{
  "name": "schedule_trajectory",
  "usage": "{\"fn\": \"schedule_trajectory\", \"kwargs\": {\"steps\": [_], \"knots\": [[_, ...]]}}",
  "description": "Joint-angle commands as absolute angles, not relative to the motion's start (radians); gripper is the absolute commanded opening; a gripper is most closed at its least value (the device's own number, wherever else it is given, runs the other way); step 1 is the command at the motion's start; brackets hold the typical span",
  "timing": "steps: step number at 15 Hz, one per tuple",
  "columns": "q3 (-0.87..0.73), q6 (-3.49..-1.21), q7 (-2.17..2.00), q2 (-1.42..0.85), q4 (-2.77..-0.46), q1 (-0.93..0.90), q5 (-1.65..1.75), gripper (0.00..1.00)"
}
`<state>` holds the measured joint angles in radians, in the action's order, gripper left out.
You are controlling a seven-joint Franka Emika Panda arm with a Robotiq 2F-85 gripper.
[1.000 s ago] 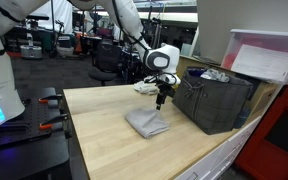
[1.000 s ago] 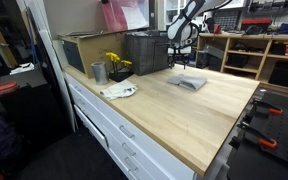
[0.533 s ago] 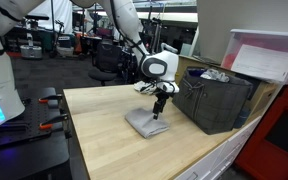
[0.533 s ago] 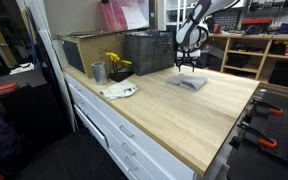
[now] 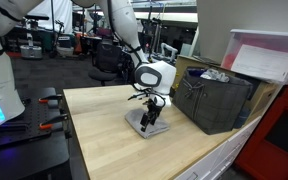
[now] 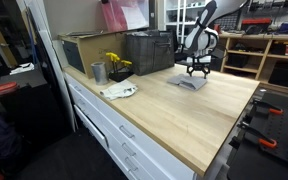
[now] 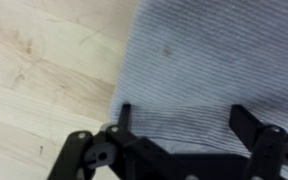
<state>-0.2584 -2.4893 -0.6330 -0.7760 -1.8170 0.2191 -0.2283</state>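
1. My gripper is spread. The two black fingers stand well apart, with nothing pinched between them.
2. The fingers point down at a grey ribbed cloth, which fills most of the wrist view. I cannot tell whether the fingertips touch the fabric.
3. The cloth lies flat on a light wooden table. The cloth's edge runs just beside one finger, and bare, lightly marked wood lies beyond it.
4. In an exterior view the cloth is a small folded pad near the middle of the tabletop, directly under my gripper.
5. In an exterior view a dark fabric tote stands on the table just beside the cloth. Pale crumpled items show above its rim. I cannot tell what they are.
6. A pale box sits behind the tote, at the wall side.
7. In an exterior view a metal cup farther along the table stands beside a small black pot of yellow flowers. A crumpled white cloth lies just beside the cup.
8. White drawer fronts run below the table's front edge.
9. The room is a workshop. Wooden shelving stands beyond the table, and an office chair stands among dark equipment in the background.
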Motion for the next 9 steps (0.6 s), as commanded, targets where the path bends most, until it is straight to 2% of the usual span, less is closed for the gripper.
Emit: {"fn": "schedule_trajectory", "kwargs": {"steps": [1,9], "knots": [[-0.283,-2.505,-0.64,-0.714,-1.922,0.232,-0.274,1.0],[-0.214,-2.581,-0.597,-0.715,-1.97,0.303,-0.458,1.0]]}}
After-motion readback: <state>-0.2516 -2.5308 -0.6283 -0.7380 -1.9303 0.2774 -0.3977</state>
